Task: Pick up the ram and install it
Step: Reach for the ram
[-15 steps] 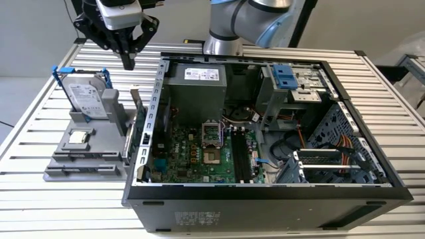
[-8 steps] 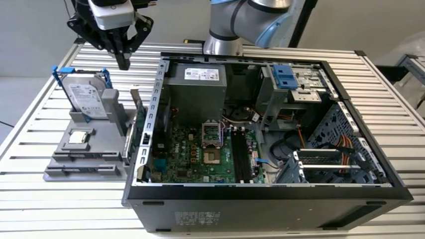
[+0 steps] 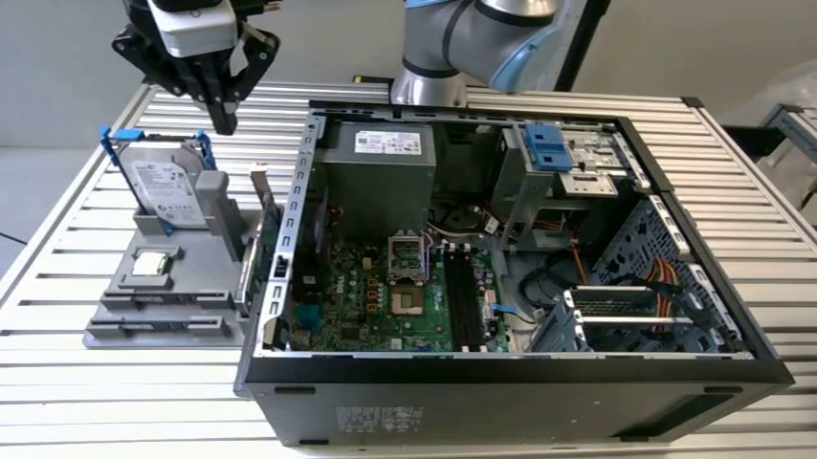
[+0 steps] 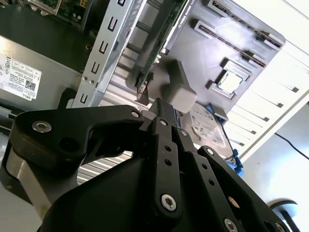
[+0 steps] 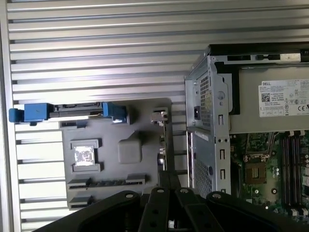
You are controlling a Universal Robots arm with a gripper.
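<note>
Black gripper (image 4: 163,110) linkage sits closest in both wrist views; its fingers are drawn together to a narrow point, with nothing seen between them; in the exterior view it hangs at 12 o'clock of the hard drive (image 3: 170,186), above the grey parts tray (image 3: 128,339). Ram (image 3: 168,328): judged to be the dark strip seated edgewise in the tray's long slot, at 6 o'clock of the processor chip (image 3: 153,265), well apart from the fingertips and untouched. Computer case (image 3: 511,392) lies at 3 o'clock of the tray, side panel off; black memory slots (image 3: 457,298) on the motherboard are exposed. Step in hand: approach for the pick, judged barely begun; installation not started. The pick calls for parted fingers squared to the stick's thin faces and a straight lift; the upright card (image 3: 264,201) stands near and could be clipped.
</note>
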